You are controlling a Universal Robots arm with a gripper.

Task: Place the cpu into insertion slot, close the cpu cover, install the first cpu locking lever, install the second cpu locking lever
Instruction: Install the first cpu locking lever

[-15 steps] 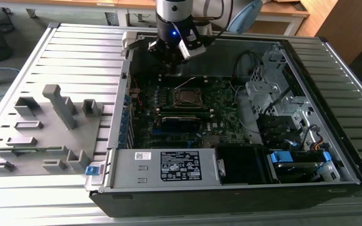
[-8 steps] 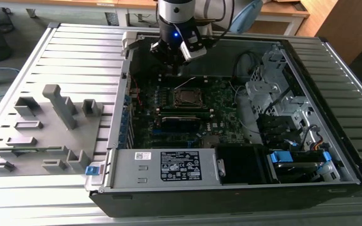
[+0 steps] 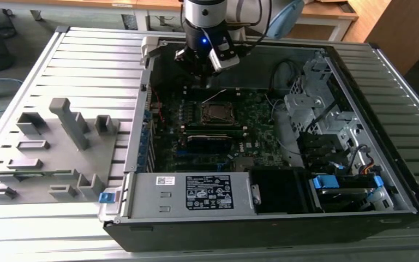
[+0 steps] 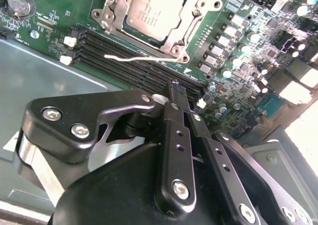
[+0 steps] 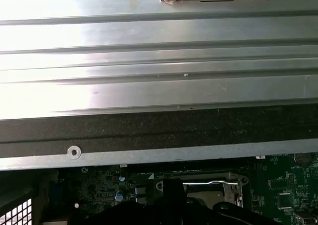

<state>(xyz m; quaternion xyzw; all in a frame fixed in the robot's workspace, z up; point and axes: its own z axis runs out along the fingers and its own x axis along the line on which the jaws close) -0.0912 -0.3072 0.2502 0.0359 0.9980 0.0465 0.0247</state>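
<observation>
The cpu (image 4: 155,9) lies with its silver top up in the insertion slot (image 3: 217,113) on the green motherboard. The cpu cover (image 4: 201,9) lies flat around it as a metal frame. One thin silver locking lever (image 4: 144,60) stands out beside the socket, over the black memory slots (image 4: 124,66). In the first wrist view the same lever (image 5: 208,184) runs along the socket's edge. My gripper (image 4: 176,88) hovers above the memory slots a short way from the socket, its black fingers shut together on nothing. In the exterior view the gripper (image 3: 205,82) hangs over the board's far edge.
The open computer case (image 3: 384,180) lies on a slatted metal table (image 3: 93,60). A power supply (image 3: 187,194) fills the near side, drive bays and cables (image 3: 318,109) the exterior view's right. A grey fixture with blocks (image 3: 57,147) stands at the exterior view's left.
</observation>
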